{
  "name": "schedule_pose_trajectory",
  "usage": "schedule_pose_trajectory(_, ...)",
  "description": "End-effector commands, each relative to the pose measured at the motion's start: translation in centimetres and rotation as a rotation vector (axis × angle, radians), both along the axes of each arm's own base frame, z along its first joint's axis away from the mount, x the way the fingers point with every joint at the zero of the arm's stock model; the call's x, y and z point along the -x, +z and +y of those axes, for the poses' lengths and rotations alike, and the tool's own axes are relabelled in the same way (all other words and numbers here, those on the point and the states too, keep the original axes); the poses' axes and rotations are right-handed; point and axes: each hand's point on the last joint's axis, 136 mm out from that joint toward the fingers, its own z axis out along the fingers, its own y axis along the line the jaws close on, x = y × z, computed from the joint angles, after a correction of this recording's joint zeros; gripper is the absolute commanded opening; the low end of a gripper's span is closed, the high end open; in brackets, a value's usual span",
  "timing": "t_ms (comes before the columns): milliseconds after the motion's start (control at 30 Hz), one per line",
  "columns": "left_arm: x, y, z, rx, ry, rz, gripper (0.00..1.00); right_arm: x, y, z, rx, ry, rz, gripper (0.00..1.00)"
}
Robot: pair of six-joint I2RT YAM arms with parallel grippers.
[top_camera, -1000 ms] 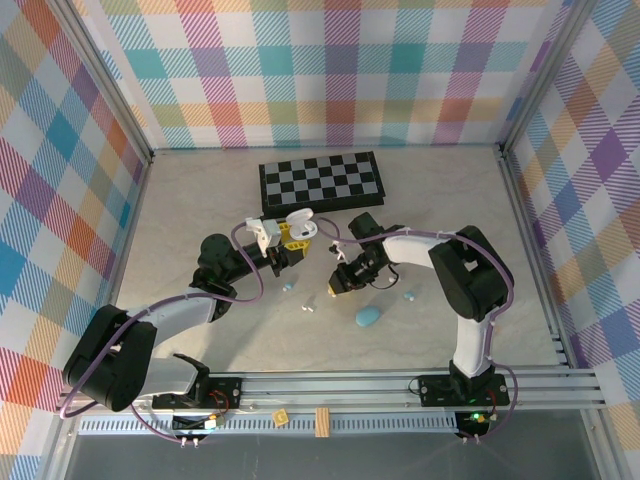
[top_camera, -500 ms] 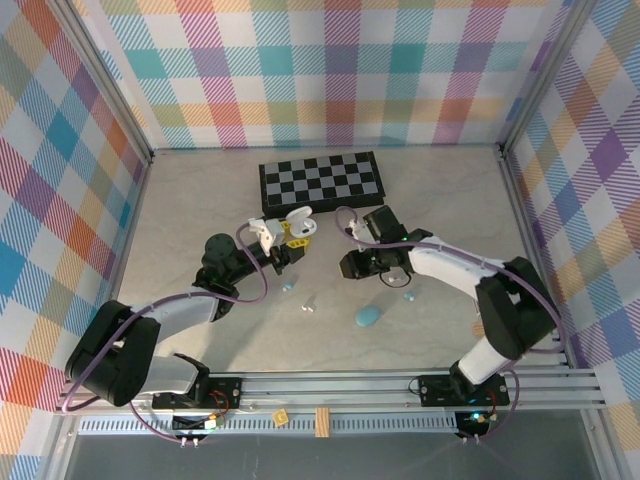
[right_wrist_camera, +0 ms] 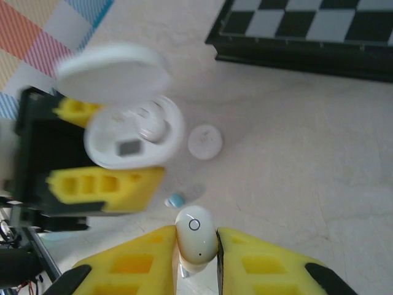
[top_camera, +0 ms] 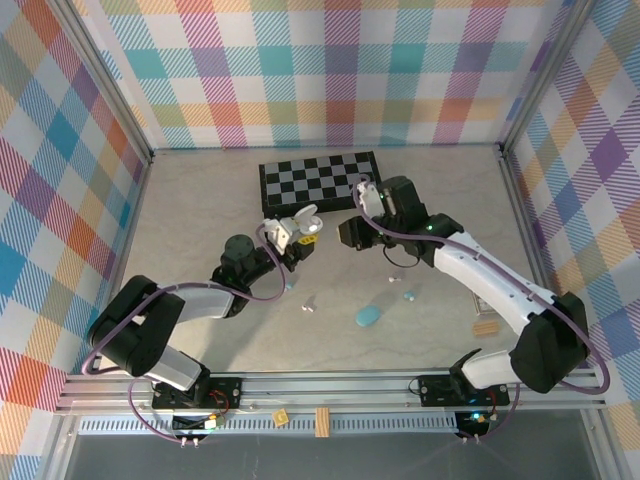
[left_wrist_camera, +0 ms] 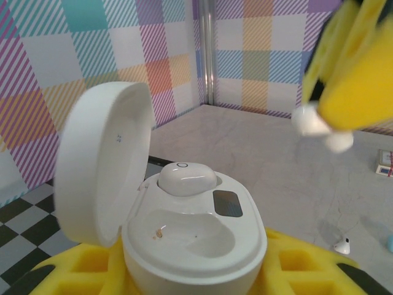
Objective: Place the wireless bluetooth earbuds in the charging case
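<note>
Earbud (right_wrist_camera: 196, 236) (white, glossy, a small ring marked on its top) sits pinched between the yellow foam jaws of the right gripper (right_wrist_camera: 196, 248); its lower end is hidden in the gap. In the overhead view that gripper hangs over the worktop (top_camera: 190, 220) just in front of the chessboard (top_camera: 320, 180), to the right of the left gripper (top_camera: 297, 234) and apart from it.

Left gripper's jaws are pressed onto the body of the charging case (left_wrist_camera: 196, 236), which is white, rounded and held upright, with its lid (left_wrist_camera: 101, 163) swung open to the left. Inside, the far pocket carries a seated earbud (left_wrist_camera: 187, 178), also white. The near pocket (left_wrist_camera: 202, 230) is empty. A dark rectangular window lies just right of the seated earbud.

From the right wrist camera the open case lies up and to the left of the pinched earbud, with a clear gap between them.

Loose on the worktop:
- round white disc (right_wrist_camera: 206, 142), just beside the case, not touching it
- light blue earbud (right_wrist_camera: 176, 200), near the right gripper's left pad
- loose white earbud (top_camera: 308, 305), in front of the left gripper
- blue case (top_camera: 368, 316), shut, pebble-shaped, right of the loose white earbud
- second light blue earbud (top_camera: 409, 296), up and right of the blue case
- wooden block (top_camera: 485, 326), well off to the right, beside the right arm
</note>
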Motion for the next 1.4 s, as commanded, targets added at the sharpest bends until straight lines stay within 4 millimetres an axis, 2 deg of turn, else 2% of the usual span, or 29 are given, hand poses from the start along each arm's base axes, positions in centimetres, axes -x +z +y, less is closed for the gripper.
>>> schedule_pose_trajectory(0, -0.2, 2.6, -1.1, 0.031, -0.007, -0.100, 0.37, 0.3, 1.7, 0.6, 0.012, 0.041, -0.036, 0.23)
schedule_pose_trajectory(200, -0.1, 2.3, -2.3, 0.028, -0.024, -0.100, 0.37, -0.7, 3.9, 2.8, -0.015, 0.085, -0.085, 0.23)
schedule_pose_trajectory(300, -0.1, 2.4, -2.7, 0.033, -0.034, -0.100, 0.37, -1.1, 4.1, 3.7, -0.013, 0.102, -0.095, 0.23)
schedule_pose_trajectory(900, 0.2, 3.1, -3.6, 0.064, -0.060, -0.117, 0.37, -1.2, 1.4, 5.4, 0.030, 0.136, -0.045, 0.24)
schedule_pose_trajectory(1067, 0.1, 3.4, -3.3, 0.067, -0.042, -0.118, 0.37, -1.2, 0.7, 5.0, 0.054, 0.121, -0.039, 0.24)
schedule_pose_trajectory(1367, 0.0, 3.3, -3.0, 0.068, -0.023, -0.119, 0.37, -1.1, 0.9, 4.4, 0.071, 0.099, -0.051, 0.24)
